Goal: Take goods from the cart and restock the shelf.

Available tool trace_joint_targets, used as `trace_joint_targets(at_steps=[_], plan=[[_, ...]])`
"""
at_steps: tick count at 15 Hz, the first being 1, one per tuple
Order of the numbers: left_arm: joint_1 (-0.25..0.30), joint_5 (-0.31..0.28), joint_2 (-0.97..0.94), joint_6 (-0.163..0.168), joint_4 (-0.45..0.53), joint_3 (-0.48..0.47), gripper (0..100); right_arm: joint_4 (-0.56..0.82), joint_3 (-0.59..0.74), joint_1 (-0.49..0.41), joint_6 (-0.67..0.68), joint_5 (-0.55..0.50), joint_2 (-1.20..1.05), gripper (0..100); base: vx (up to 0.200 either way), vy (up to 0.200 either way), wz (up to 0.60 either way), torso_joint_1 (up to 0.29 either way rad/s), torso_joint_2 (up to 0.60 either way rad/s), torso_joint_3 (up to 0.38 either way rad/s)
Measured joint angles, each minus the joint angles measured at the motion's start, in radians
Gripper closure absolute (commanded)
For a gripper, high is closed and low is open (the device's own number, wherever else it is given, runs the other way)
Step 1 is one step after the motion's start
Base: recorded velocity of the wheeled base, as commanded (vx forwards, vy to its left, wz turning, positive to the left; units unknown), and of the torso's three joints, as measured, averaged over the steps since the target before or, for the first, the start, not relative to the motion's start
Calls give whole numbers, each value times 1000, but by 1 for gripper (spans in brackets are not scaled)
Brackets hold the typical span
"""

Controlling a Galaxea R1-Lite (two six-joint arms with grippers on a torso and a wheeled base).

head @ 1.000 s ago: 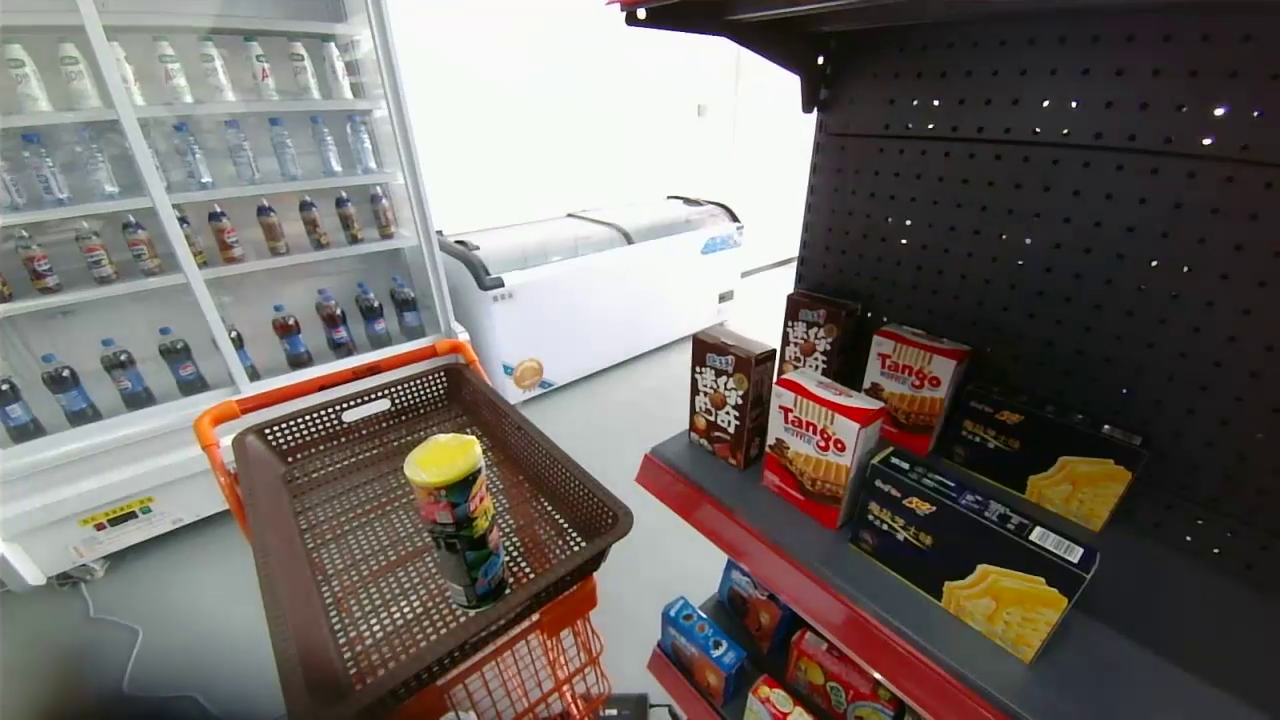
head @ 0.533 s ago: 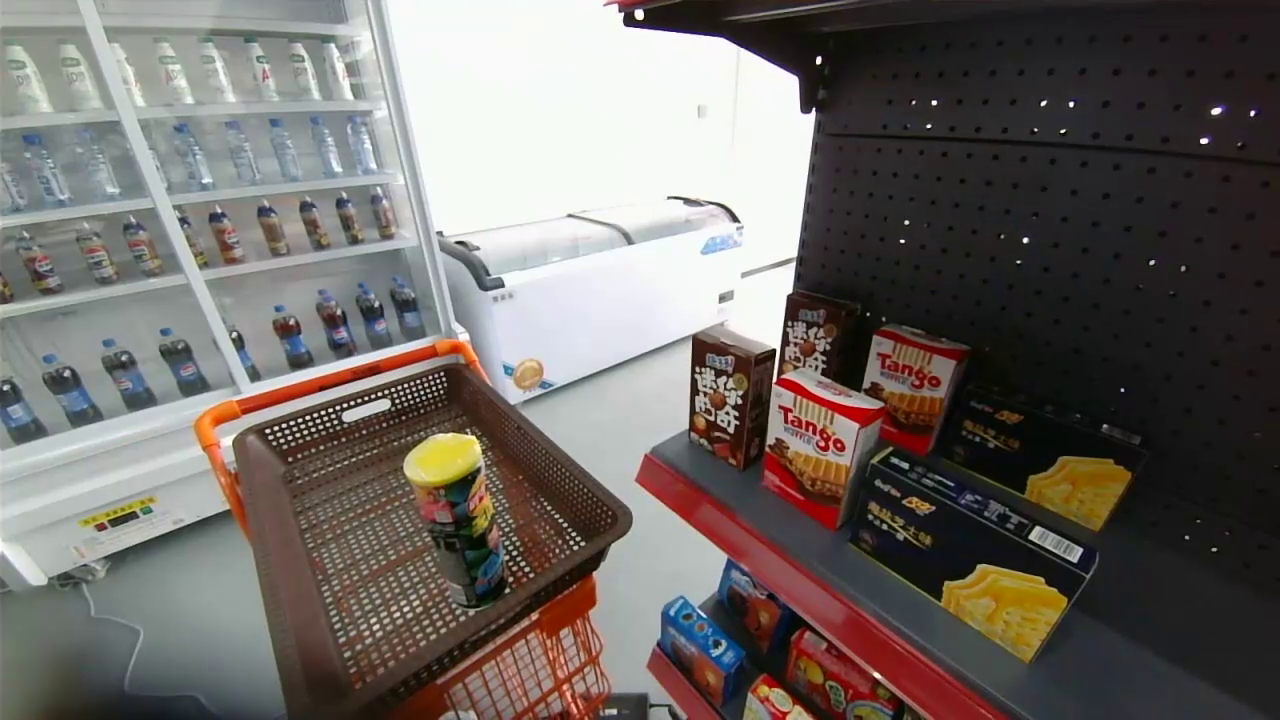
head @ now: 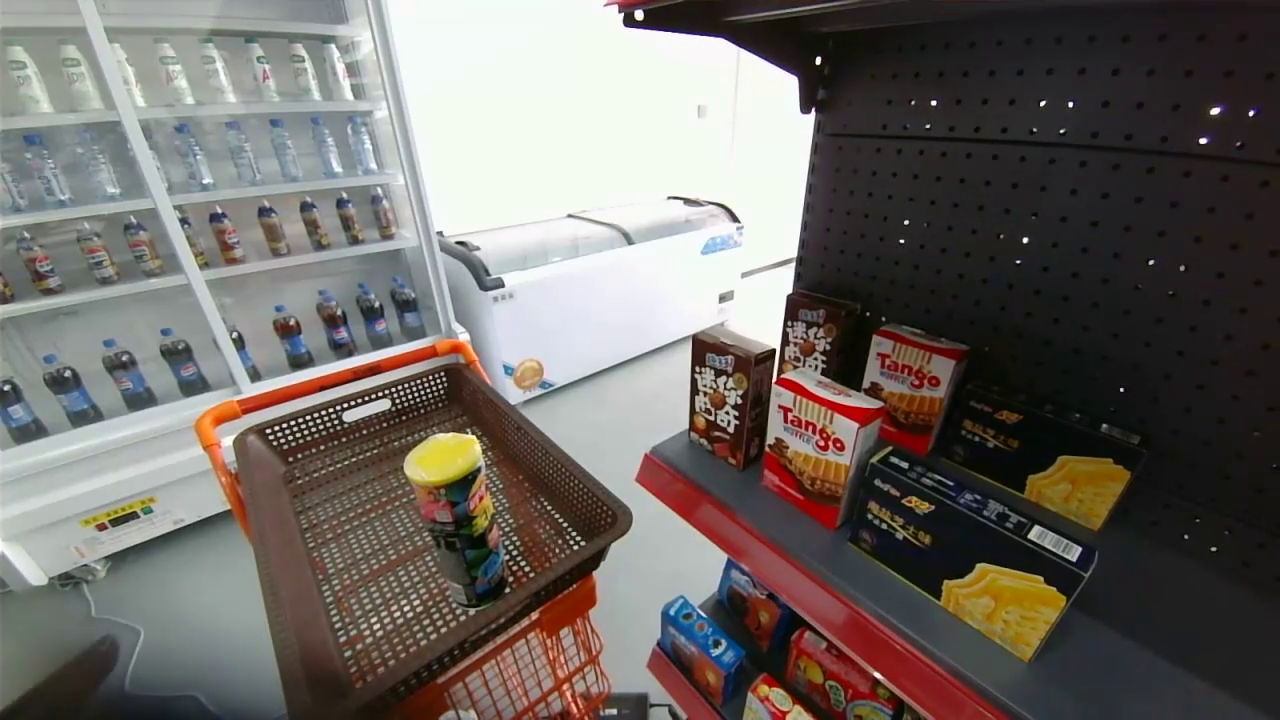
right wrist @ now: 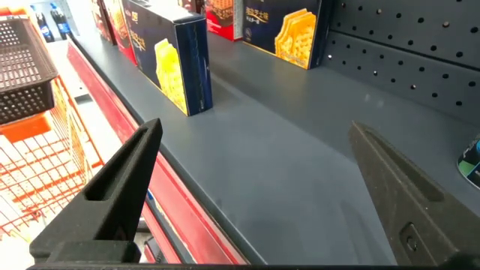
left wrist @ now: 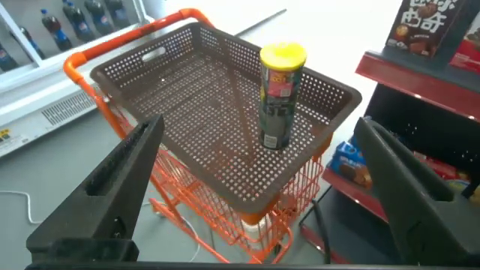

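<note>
Cart: orange frame (head: pixel 300 390), brown perforated basket (head: pixel 575 490) on top.

One tall canister (head: pixel 455 520), yellow lid, stands upright in the basket, close to the wall on the shelf side. Same canister in the left wrist view (left wrist: pixel 279 97).

Left gripper (left wrist: pixel 259 126) is still short of the basket, pointing toward it. Jaws spread wide, nothing between them, not touching the canister.

Right gripper (right wrist: pixel 256 129) hangs over a bare stretch of the grey shelf (right wrist: pixel 285 165). Jaws spread wide, holding nothing.

Shelf, head view (head: pixel 730 490): red front edge, black pegboard back (head: pixel 1050 230). In rows, from the open end: brown boxes (head: pixel 730 395), red-and-white wafer boxes (head: pixel 820 460), dark blue boxes (head: pixel 970 555). A dark blue box (right wrist: pixel 180 64) stands just beside the bare stretch.

Lower shelf: small packets (head: pixel 700 650).

Behind the cart: glass-door cooler (head: pixel 200 250) with bottles, white chest freezer (head: pixel 600 290).
</note>
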Motion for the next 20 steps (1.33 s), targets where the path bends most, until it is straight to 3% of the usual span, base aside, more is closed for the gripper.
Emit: trace_joint_targets(at_steps=[9,11,14,18,20], plan=[[-36,-17,731,11,-539,-3,0,0,0,0,0,0,0,0,0,0,0,0,0,0],[-39,-37,840,15,-621,1,0,0,0,0,0,0,0,0,0,0,0,0,0,0],[-54,-45,963,72,-701,44,0,0,0,0,0,0,0,0,0,0,0,0,0,0],[-59,-44,1137,76,-981,53,0,0,0,0,0,0,0,0,0,0,0,0,0,0],[-57,-44,1217,76,-1070,48,0,0,0,0,0,0,0,0,0,0,0,0,0,0]])
